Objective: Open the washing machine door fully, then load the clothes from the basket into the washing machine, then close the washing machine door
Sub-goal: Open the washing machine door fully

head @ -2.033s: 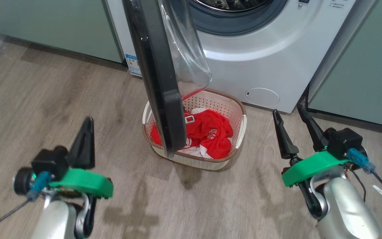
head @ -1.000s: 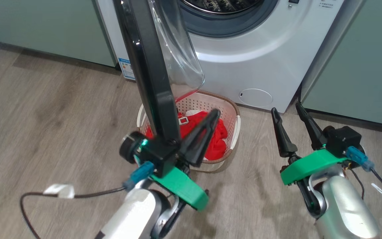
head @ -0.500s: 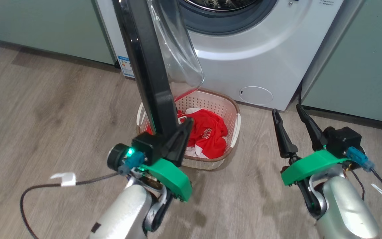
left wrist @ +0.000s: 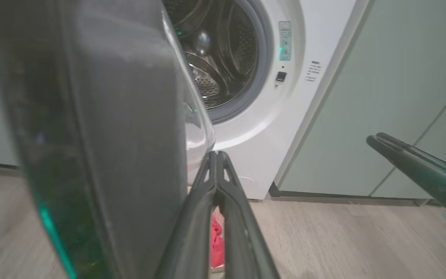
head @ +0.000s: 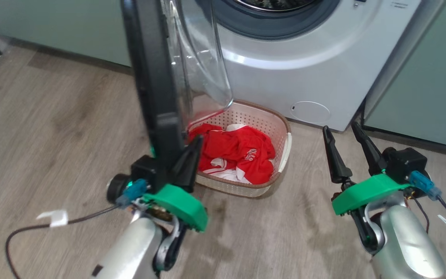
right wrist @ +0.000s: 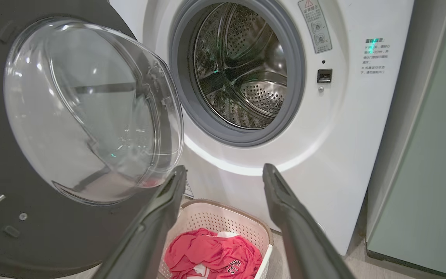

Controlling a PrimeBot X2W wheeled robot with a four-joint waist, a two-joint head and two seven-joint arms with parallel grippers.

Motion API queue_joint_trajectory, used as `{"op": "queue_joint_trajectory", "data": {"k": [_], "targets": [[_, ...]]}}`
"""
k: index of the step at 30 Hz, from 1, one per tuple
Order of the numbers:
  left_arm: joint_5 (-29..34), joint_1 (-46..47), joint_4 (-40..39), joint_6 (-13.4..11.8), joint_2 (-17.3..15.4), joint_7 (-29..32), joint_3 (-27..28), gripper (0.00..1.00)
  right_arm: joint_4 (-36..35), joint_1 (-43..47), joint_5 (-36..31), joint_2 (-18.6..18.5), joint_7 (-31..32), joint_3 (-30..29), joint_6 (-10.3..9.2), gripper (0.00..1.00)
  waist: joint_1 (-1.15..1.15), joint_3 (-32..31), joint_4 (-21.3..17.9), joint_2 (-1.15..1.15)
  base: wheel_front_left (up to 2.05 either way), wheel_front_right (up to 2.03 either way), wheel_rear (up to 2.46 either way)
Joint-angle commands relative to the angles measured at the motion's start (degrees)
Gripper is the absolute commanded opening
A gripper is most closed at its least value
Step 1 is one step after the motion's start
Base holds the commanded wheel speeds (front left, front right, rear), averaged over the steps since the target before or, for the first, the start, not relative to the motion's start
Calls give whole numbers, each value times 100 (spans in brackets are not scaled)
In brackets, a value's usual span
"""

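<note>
Door: round, wide glossy black rim, bulging clear glass bowl; stood open, swung out edge-on above the basket's left end.
Machine: white front-loader; grey gasket, perforated steel drum, round hatch low down.
Basket: cream, perforated sides, brown rim; upright on the floor, just before the machine.
Clothes: red, white trim and lettering; lay heaped inside the basket.

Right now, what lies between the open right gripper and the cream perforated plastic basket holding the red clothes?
Nothing but bare wood-look floor: in the head view the right gripper stands apart from the cream perforated plastic basket.
</note>
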State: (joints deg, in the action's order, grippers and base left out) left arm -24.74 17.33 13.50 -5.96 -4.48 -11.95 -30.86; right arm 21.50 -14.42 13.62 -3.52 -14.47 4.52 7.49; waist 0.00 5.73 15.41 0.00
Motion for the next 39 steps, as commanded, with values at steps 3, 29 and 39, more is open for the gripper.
{"op": "queue_joint_trajectory", "data": {"k": [3, 29, 39], "targets": [[-123, -84, -339, -238, -281, -61, 489, 0, -168, -119, 22, 64, -52, 101, 0, 100, 0, 37, 145, 0, 0, 0, 0], [-931, -102, 437, -431, -1448, -238, 2358, 0, -122, -344, -11, 64, -52, 181, 0, 100, 0, 295, 250, 0, 0, 0, 0], [-1185, 489, 1486, -137, -1812, -296, 3062, 0, -122, -401, -70, 64, -52, 174, 0, 100, 0, 423, 59, 0, 0, 0, 0]]}}
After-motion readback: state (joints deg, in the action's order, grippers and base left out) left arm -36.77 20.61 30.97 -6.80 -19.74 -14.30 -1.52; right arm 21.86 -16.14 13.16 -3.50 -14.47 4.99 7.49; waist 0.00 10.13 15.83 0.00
